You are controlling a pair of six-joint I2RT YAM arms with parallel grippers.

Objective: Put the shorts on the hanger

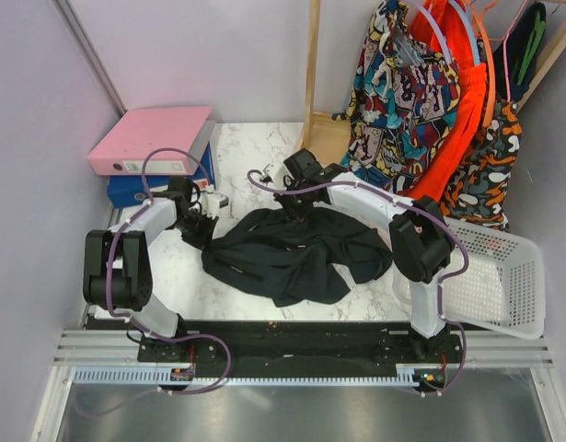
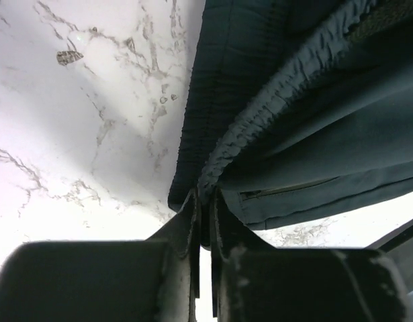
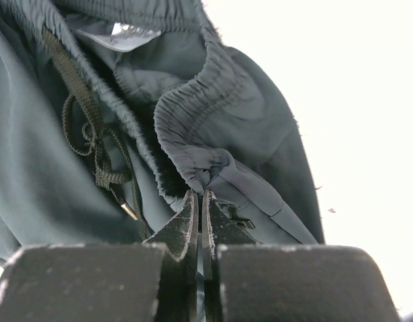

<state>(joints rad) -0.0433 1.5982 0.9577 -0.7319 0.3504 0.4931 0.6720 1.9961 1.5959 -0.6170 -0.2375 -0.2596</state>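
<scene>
The black shorts (image 1: 292,253) lie crumpled on the marble table between the two arms. My left gripper (image 1: 202,228) is at their left edge, and in the left wrist view it (image 2: 206,204) is shut on the gathered elastic waistband of the shorts (image 2: 287,100). My right gripper (image 1: 296,198) is at their far edge, and in the right wrist view it (image 3: 201,196) is shut on a bunched fold of the shorts' waistband (image 3: 193,134), next to the knotted drawstring (image 3: 92,141). The thin orange hanger (image 1: 486,69) hangs on the rack at the back right, away from both grippers.
A pink binder (image 1: 149,138) lies on a blue one (image 1: 149,191) at the back left. A white mesh basket (image 1: 499,276) stands at the right. The rack holds a comic-print garment (image 1: 402,92), an orange garment (image 1: 453,129) and a light blue hanger (image 1: 439,37). A wooden post (image 1: 312,64) rises behind.
</scene>
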